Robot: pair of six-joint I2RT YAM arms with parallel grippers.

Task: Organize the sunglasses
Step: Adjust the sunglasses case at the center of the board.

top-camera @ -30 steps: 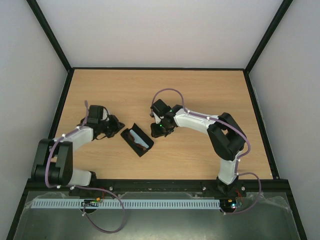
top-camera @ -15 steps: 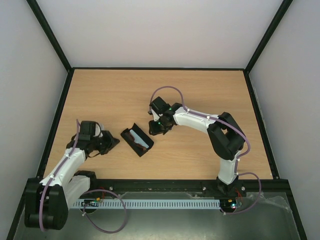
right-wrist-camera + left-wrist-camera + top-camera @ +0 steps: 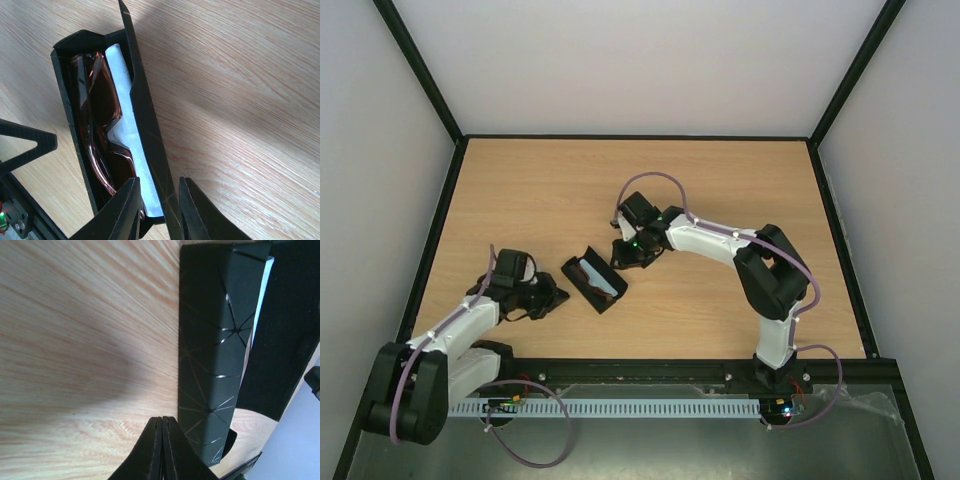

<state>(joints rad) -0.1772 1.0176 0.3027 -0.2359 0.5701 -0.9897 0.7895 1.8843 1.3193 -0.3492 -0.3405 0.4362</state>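
Note:
The sunglasses (image 3: 100, 112), amber frame with dark lenses, lie folded inside the open black case (image 3: 141, 105) beside the pale blue cloth (image 3: 127, 135). In the top view the case (image 3: 577, 282) sits at the table's middle front with the sunglasses (image 3: 592, 274) in it. My right gripper (image 3: 159, 210) is open, its fingers straddling the case's right flap at the near end; in the top view it (image 3: 623, 262) is at the case's far right edge. My left gripper (image 3: 162, 419) is shut and empty, tips close beside the case's outer wall (image 3: 210, 350); in the top view it (image 3: 555, 297) is just left of the case.
Bare wooden table (image 3: 620, 180) with black rails along its edges and grey walls behind. The arm bases stand at the near edge.
My left arm swung back toward the near edge, and its shut gripper now points at the case's left side. My right gripper moved slightly left over the case's edge.

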